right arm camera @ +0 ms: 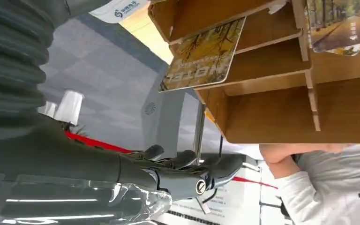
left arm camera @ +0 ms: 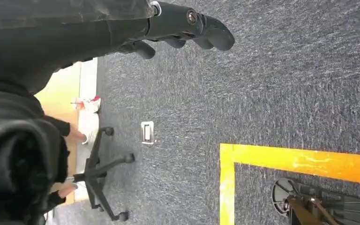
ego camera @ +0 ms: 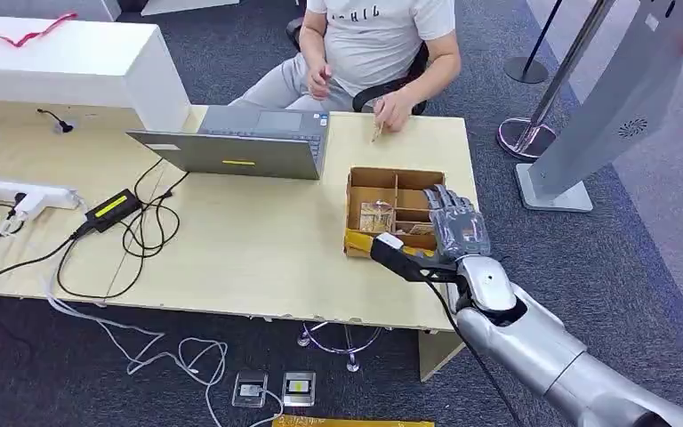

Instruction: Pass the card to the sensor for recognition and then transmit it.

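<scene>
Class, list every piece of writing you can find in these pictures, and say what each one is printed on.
"7 1" as it shows, turned and cut off: person's white shirt.
Shirt chest print: too blurred to read.
Card in the cardboard box: bold characters, unreadable.
White sign with a blue logo: too small.

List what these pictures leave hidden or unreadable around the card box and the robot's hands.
- Head view: the right hand covers part of the right edge of the cardboard box.
- Right wrist view: the card print is too distorted to read.
- Head view: what the person's hand holds is too small to identify.
- Left wrist view: the left hand is cut off by the edge.
</scene>
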{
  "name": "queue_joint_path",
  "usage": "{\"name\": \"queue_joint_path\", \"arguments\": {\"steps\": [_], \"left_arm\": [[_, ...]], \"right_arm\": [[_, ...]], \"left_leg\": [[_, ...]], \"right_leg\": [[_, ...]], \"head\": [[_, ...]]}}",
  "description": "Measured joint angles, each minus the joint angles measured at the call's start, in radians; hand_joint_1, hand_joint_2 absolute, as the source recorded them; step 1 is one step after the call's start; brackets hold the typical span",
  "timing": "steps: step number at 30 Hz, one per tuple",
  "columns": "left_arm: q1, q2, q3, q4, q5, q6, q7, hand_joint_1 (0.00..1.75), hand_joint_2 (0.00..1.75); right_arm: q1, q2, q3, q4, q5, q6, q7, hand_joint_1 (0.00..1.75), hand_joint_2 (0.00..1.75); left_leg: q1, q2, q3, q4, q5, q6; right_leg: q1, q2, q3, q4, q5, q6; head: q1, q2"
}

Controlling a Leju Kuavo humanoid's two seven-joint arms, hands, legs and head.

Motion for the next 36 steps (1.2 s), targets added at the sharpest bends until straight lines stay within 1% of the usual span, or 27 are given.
{"name": "queue_joint_path", "arguments": {"steps": [19,20,21,26,36], "left_arm": [[-0.001,0.004,0.0,0.0,-0.002,-0.001,0.0,0.0,0.0],[-0.001,0.004,0.0,0.0,-0.002,-0.001,0.0,0.0,0.0],[-0.001,0.004,0.0,0.0,-0.002,-0.001,0.0,0.0,0.0],[-0.002,0.004,0.0,0.0,-0.008,-0.003,0.0,0.0,0.0],[-0.003,0.004,0.0,0.0,-0.013,-0.01,0.001,0.0,0.0]], "right_arm": [[0.0,0.05,-0.001,0.115,-0.009,-0.019,-0.024,0.0,1.75],[0.0,0.053,-0.001,0.12,-0.009,-0.019,-0.024,1.61,1.75],[0.0,0.055,-0.001,0.125,-0.009,-0.019,-0.025,1.75,1.75],[0.0,0.063,-0.001,0.145,-0.011,-0.022,-0.034,1.75,1.75],[-0.003,0.063,-0.001,0.166,-0.01,-0.027,-0.036,1.75,1.75]], "left_leg": [[0.0,0.0,0.0,0.0,0.0,0.0],[0.0,0.0,0.0,0.0,0.0,0.0],[0.0,0.0,0.0,0.0,0.0,0.0],[0.0,0.0,0.0,0.0,0.0,0.0],[0.0,0.0,0.0,0.0,0.0,0.0]], "right_leg": [[0.0,0.0,0.0,0.0,0.0,0.0],[0.0,0.0,0.0,0.0,0.0,0.0],[0.0,0.0,0.0,0.0,0.0,0.0],[0.0,0.0,0.0,0.0,0.0,0.0],[0.0,0.0,0.0,0.0,0.0,0.0]], "head": [[0.0,0.0],[0.0,0.0],[0.0,0.0],[0.0,0.0],[0.0,0.0]]}}
